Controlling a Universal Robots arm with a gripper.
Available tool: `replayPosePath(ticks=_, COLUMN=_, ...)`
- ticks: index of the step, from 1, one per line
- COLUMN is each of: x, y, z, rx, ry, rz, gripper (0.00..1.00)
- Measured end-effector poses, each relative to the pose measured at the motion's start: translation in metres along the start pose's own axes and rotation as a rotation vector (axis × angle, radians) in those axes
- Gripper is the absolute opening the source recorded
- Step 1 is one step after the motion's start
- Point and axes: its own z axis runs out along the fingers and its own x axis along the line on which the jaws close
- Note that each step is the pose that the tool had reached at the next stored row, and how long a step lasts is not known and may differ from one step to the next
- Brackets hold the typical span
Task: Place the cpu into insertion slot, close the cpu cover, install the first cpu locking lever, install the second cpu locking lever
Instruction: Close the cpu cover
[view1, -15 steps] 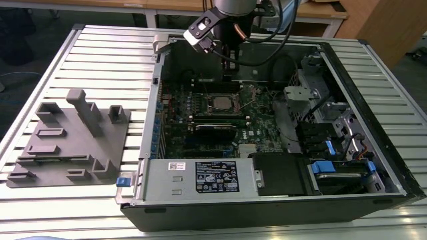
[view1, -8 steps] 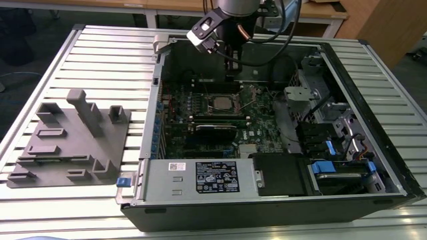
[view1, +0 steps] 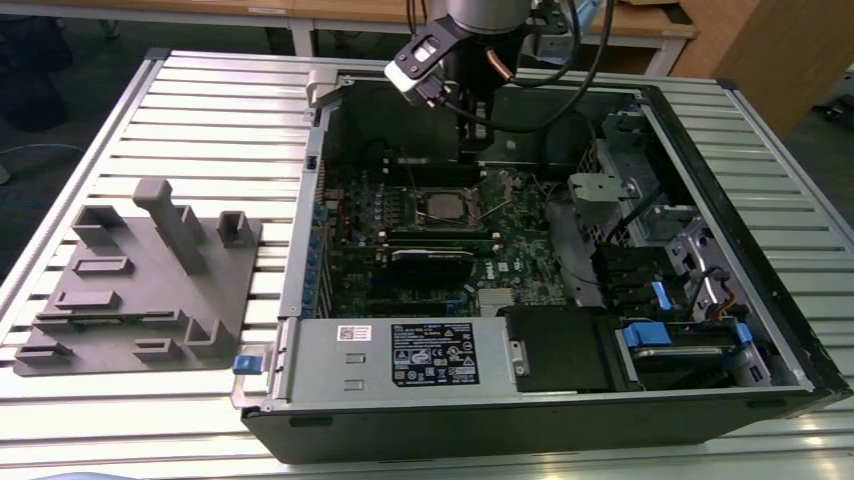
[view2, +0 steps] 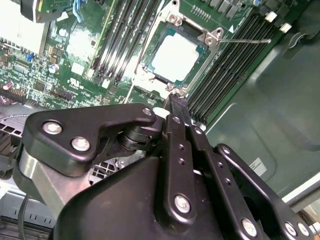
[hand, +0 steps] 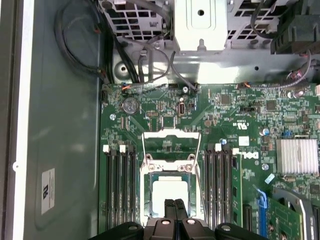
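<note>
Hovering inside an open black metal computer case (view1: 534, 428) on a slatted aluminium worktop (view1: 200, 110), the robot's black claw (hand: 174, 204) has its two fingers pressed together with nothing between them. Its tip is close by one edge of the small square, silver-rimmed insertion slot (hand: 148, 200). The flat square cpu (view2: 176, 56), silvery-tan on top, lies seated in that slot. The thin silver windowed cpu cover (hand: 170, 169) still stands raised on its hinge, off the cpu. Two thin silver wire locking levers (view2: 250, 40) seem to stand free, unlatched. The risk, as judged here, is that the narrow tip could slide off a springy wire and strike the green circuit board (hand: 220, 115) or the long black memory slots (hand: 120, 190) alongside. Pressing on a cover not fully seated could also shift the chip and harm the socket's contacts.
</note>
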Motion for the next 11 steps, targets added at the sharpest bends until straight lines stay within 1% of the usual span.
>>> replayPosePath(ticks=2, x=0.0, y=0.0021, z=0.0001, rx=0.0, ry=0.0, rz=0.0, gripper=0.11)
replayPosePath(ticks=11, x=0.0001, y=0.0034, z=0.0003, rx=0.0, ry=0.0, rz=0.0, gripper=0.11)
